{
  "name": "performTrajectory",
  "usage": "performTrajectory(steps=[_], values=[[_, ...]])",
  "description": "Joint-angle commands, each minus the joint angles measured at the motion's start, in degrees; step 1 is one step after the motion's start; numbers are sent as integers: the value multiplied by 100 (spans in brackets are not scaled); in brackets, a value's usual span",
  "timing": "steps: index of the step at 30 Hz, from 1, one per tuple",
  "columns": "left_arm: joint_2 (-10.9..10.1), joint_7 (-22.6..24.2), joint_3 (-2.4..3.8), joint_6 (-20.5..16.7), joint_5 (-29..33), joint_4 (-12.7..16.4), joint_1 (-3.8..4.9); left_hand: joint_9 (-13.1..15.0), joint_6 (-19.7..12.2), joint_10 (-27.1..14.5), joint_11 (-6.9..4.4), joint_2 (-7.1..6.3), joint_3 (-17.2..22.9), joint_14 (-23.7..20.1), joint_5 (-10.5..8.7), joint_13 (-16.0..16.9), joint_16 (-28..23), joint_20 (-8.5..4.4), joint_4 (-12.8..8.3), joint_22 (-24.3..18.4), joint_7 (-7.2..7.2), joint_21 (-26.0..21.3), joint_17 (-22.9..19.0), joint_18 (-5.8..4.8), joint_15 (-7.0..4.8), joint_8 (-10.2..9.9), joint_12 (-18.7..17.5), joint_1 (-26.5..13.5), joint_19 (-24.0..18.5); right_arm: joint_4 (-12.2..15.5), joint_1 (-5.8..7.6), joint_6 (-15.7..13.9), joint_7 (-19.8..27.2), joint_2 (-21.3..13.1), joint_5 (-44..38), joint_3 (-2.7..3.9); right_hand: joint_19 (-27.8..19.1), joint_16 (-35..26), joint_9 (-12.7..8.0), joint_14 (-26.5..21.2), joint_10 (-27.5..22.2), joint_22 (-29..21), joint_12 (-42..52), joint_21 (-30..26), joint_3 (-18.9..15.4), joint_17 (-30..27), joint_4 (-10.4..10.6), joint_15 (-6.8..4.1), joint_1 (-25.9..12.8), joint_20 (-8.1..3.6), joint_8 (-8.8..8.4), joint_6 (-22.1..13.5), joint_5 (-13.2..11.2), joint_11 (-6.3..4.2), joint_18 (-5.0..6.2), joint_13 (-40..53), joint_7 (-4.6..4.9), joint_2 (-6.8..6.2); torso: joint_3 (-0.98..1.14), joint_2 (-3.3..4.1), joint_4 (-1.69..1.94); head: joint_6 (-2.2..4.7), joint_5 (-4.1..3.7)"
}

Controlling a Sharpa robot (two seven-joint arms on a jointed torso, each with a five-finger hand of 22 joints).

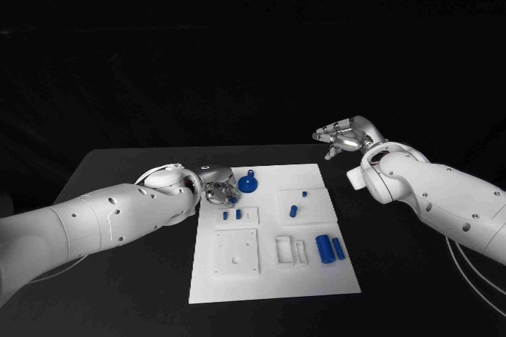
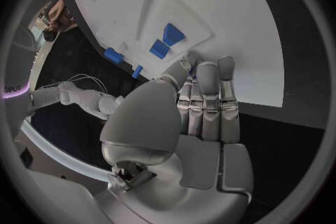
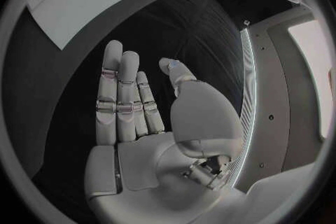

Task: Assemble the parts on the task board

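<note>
- Two hands in play; the task board (image 1: 272, 235) is lying flat between them, and its far-left corner is sitting just under the left hand (image 1: 216, 187). Risk, as a judgement: that hand is hovering so close over the board edge that a low sweep could be nudging the whole plate and shifting every loose piece.
- Left hand fingers (image 2: 209, 95) are curled, holding a small blue part against the thumb; the thumb is reaching toward the board edge.
- Right hand (image 1: 343, 138) is hanging well apart from the board, beyond its far-right corner, fingers (image 3: 120, 89) spread and empty. No threat to the parts from there.
- Blue keyhole-shaped part (image 1: 248, 183) is lying just beside the left fingertips, on their board side. Cannot tell if they are touching it; a sideways brush could be sliding it off target.
- Two small blue blocks (image 2: 167, 40) are sitting just past the left fingertips, near enough to be getting knocked.
- Two blue cylinders (image 1: 329, 248) are lying well away from both sets of fingers; they could be rolling if the board gets bumped.
</note>
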Motion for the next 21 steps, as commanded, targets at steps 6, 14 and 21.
performTrajectory(steps=[6,14,21], values=[[-1,117,-23,-14,-109,22,-34,-13,-254,41,-5,8,-40,-5,-13,4,16,-39,-19,115,-4,1,-1,29,-30,20,4,53,13,-22,-3,54,62,21,-7,2,188,20,-8,-5,-30,-4,-25,16,39,3,8,32,-7,32,-25,1,34,-6,70,-7,-5,31,3,0,5,-5,-1],[-19,8,-23,30,-101,2,-34,-16,-575,-12,6,-28,-5,-30,-17,3,-5,-34,-52,116,-39,-24,-9,25,-21,22,4,28,6,-31,-5,63,60,22,-7,2,186,18,-9,-6,-40,-22,-26,21,32,1,13,34,-7,33,-26,-9,38,-4,70,-7,-2,30,0,-1,0,3,7],[-45,-155,-22,37,-99,-28,-34,-30,-1493,-59,27,-130,-10,-55,-211,1,-32,-21,-108,114,-294,-49,-21,26,-5,8,-1,84,-1,-33,-7,90,46,16,-7,3,172,1,-8,-23,-94,-49,-27,5,14,-11,-2,43,13,41,-24,-28,29,11,74,-8,8,27,-1,0,1,13,5]])
